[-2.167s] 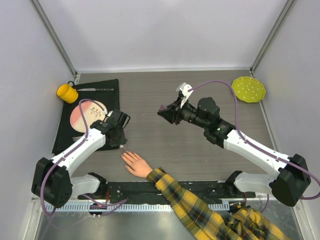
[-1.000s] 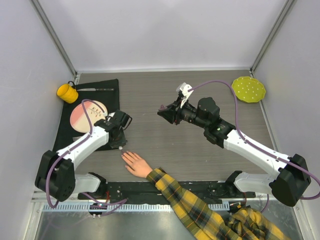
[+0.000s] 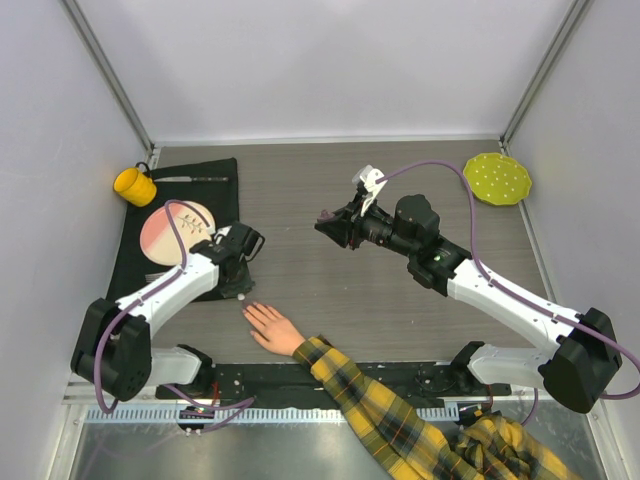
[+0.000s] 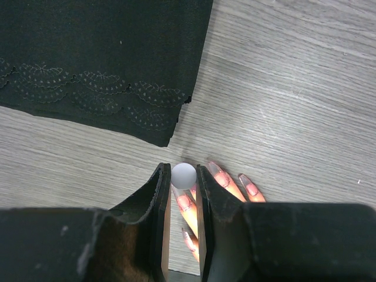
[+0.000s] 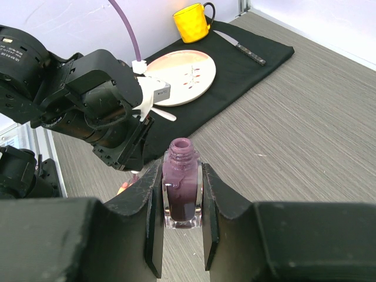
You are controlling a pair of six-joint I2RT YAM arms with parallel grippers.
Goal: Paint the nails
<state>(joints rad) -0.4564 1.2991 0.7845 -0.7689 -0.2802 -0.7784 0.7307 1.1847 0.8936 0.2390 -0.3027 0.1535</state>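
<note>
Here, two things are held — one per gripper.
One open bottle [image 5: 181,194] is clamped by the right gripper [image 5: 180,170], one pale cap [image 4: 183,175] by the left gripper [image 4: 181,170] — near the nails [image 4: 249,188].

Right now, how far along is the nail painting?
Done: the polish bottle is uncapped, clamped in the right gripper. In hand: the left gripper pinches the pale brush cap directly above the fingers of the hand. Left: the nails visible in the left wrist view look pinkish, not clearly the bottle's mauve, so I can't confirm any coat; treat all as pending.
</note>
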